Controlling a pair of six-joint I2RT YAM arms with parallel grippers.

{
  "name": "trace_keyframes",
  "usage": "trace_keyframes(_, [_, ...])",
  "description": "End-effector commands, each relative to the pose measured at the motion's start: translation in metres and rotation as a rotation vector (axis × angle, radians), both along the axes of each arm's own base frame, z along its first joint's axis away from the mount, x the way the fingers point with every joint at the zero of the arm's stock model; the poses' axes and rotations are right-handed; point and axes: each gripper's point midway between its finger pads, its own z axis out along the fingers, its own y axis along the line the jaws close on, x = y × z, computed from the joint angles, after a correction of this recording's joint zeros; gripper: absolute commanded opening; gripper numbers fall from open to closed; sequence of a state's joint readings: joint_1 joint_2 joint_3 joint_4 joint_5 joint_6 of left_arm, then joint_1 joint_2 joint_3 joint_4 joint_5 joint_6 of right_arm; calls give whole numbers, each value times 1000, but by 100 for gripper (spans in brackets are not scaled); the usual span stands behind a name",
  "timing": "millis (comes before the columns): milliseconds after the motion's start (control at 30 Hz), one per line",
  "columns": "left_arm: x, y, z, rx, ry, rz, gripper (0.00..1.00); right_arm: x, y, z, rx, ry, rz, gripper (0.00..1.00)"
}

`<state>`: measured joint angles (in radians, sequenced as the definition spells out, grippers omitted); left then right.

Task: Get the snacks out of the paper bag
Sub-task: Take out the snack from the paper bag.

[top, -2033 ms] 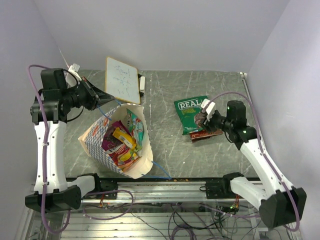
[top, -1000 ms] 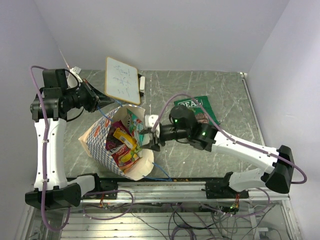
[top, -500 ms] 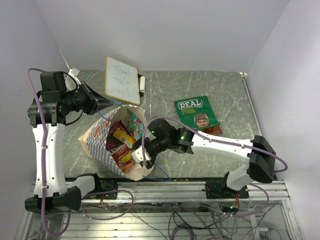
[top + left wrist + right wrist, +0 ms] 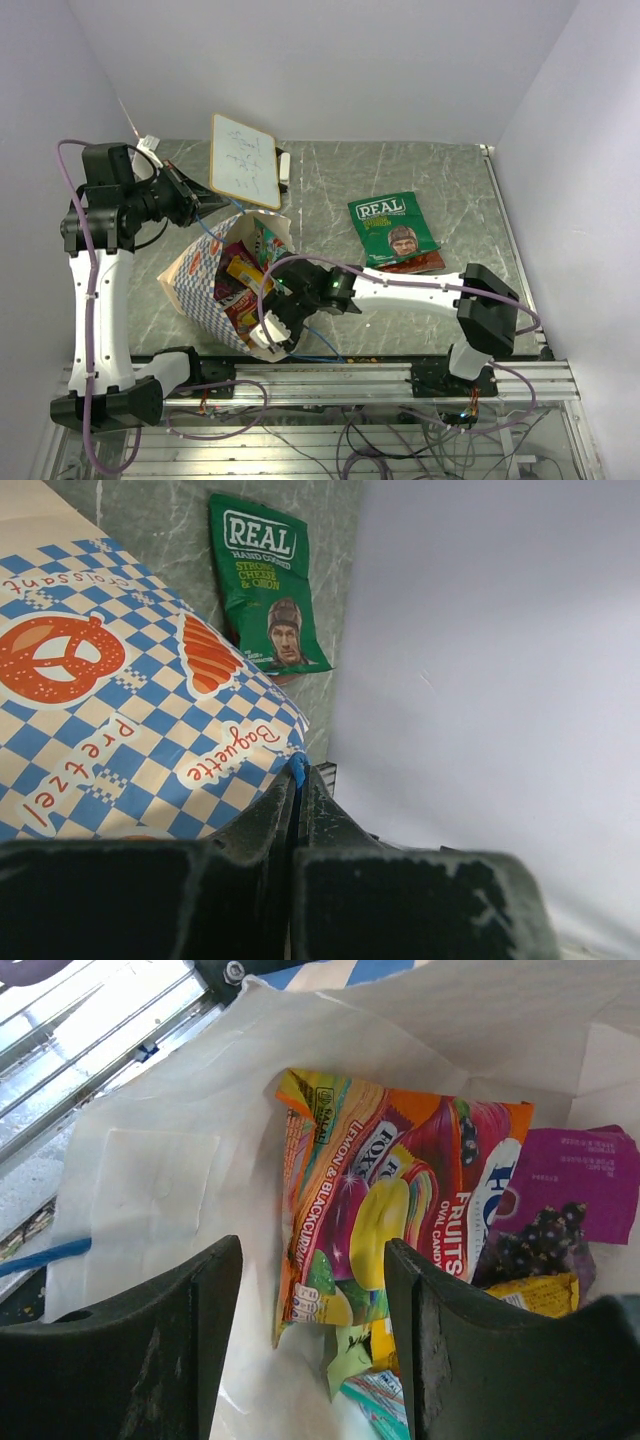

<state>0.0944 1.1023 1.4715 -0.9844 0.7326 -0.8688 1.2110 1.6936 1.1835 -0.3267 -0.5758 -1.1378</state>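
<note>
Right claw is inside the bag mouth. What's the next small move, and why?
Probably lower the open right claw onto the orange Fox's Fruits packet and close: it lies on top, framed between the fingers, while the left claw holds the paper bag by its blue cord.

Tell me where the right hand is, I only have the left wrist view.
Observer: The right hand is at the open mouth of the paper bag, open and holding nothing.
Operator: What's right in front of it?
Observer: An orange-red fruits packet on the cream lining, with a magenta-purple packet beside it.
Operator: Anything beyond the bag?
Observer: A scribbled white board stands just behind it.
</note>
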Motion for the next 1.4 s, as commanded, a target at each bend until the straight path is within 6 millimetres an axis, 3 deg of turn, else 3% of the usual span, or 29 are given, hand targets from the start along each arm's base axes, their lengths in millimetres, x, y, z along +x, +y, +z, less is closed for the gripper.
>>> trace_keyframes(0, [4, -5, 13, -18, -53, -48, 7, -1, 19, 3, 39, -40, 12, 58])
trace_keyframes(100, [5, -6, 12, -21, -46, -59, 7, -3, 30, -9, 37, -54, 7, 57])
trace_keyframes(200, [5, -7, 12, -24, -42, -65, 7, 7, 40, -18, 39, -85, -47, 52])
trace_keyframes(333, [2, -7, 10, -14, -33, -75, 7, 25, 53, -12, 70, -116, -158, 29])
trace_keyframes(467, [2, -6, 10, -15, -28, -72, 7, 34, 49, -4, 88, -144, -200, 2])
trace_keyframes(500, [2, -7, 11, -16, -33, -72, 7, 34, 47, -1, 94, -145, -205, 0])
trace_keyframes(667, [0, -6, 15, -6, -50, -67, 7, 33, 34, 24, 143, -90, -247, 0])
trace_keyframes(767, [-2, -5, 13, 1, -46, -61, 7, 35, 27, 48, 198, -41, -299, 0])
trace_keyframes(1000, [-3, -5, 13, -5, -48, -52, 7, 35, 21, 84, 284, 58, -383, 0])
trace_keyframes(1367, [3, -5, 24, -32, -83, -20, 7, 57, 8, 142, 370, 81, -500, 0])
